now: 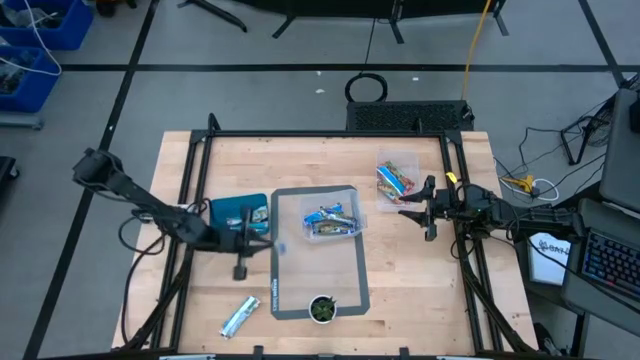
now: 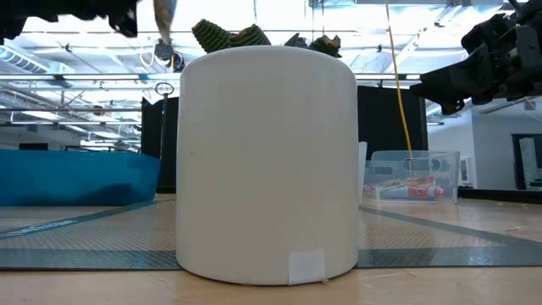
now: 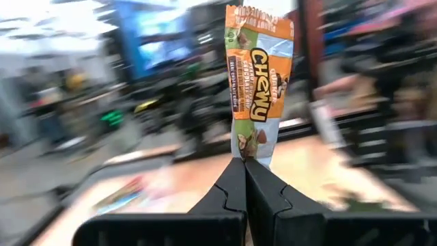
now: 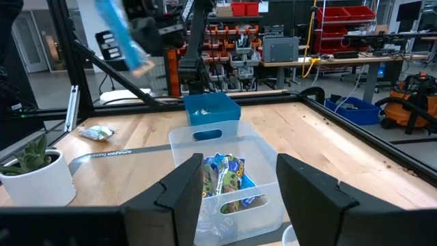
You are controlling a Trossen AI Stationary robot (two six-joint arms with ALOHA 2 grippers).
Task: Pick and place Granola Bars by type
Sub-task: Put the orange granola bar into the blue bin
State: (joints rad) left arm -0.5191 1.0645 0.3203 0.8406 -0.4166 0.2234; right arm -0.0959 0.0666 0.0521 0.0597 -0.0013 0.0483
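One granola bar (image 3: 257, 82) between left gripper (image 3: 244, 179) fingers.

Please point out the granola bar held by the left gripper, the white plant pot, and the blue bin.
granola bar (image 3: 256, 96): left wrist view, wrapper's middle.
white plant pot (image 2: 267, 161): low view, front wall.
blue bin (image 4: 212, 109): right wrist view, front wall.

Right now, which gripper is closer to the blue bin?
The left one. The left gripper, shut on a granola bar, sits just beside the blue bin; the right gripper is across the mat, beyond the clear bin.
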